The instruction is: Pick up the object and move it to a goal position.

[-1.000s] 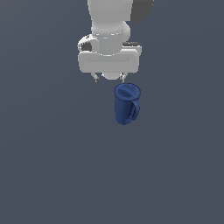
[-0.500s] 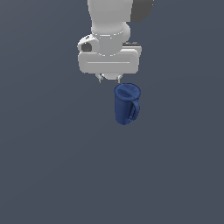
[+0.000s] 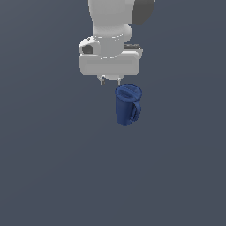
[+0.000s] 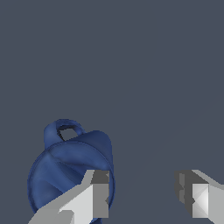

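Observation:
The object, a small dark blue mug-like pitcher [image 3: 127,106], stands upright on the grey floor, its loop handle [image 3: 135,113] facing the camera in the exterior view. My gripper [image 3: 110,80] hangs just above and behind it, slightly toward the exterior view's left. In the wrist view the gripper [image 4: 144,194] is open and empty. One finger [image 4: 97,197] overlaps the pitcher's [image 4: 65,162] round rim, while the other finger [image 4: 194,197] is over bare floor. The pitcher is not between the fingers.
A flat, plain dark grey floor [image 3: 53,167] surrounds the pitcher on every side. No other objects or edges show in either view.
The white hand has barely shifted. The fingertips below it show a little closer together and shorter than before. The pitcher has not moved.

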Action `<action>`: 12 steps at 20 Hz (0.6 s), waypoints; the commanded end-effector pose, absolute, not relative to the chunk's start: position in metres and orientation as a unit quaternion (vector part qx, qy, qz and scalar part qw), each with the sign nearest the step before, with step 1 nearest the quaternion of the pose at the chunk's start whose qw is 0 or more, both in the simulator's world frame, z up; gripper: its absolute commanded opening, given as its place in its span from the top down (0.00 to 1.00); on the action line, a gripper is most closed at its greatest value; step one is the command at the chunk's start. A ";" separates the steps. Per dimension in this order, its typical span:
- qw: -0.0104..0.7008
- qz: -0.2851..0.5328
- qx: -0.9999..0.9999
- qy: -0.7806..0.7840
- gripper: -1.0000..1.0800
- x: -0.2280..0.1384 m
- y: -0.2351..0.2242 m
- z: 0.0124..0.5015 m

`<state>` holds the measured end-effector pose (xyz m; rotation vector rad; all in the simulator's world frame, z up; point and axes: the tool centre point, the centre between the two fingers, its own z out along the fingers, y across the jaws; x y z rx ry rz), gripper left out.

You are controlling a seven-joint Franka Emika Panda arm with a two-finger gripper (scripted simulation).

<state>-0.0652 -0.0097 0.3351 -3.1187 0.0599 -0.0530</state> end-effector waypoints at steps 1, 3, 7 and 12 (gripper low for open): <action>0.010 -0.014 -1.000 0.017 0.38 -0.064 -0.007 0.333; 0.010 -0.008 -1.000 0.013 0.38 -0.062 -0.004 0.331; 0.007 0.007 -1.000 0.001 0.38 -0.056 0.006 0.322; 0.003 0.038 -0.999 -0.020 0.38 -0.045 0.027 0.306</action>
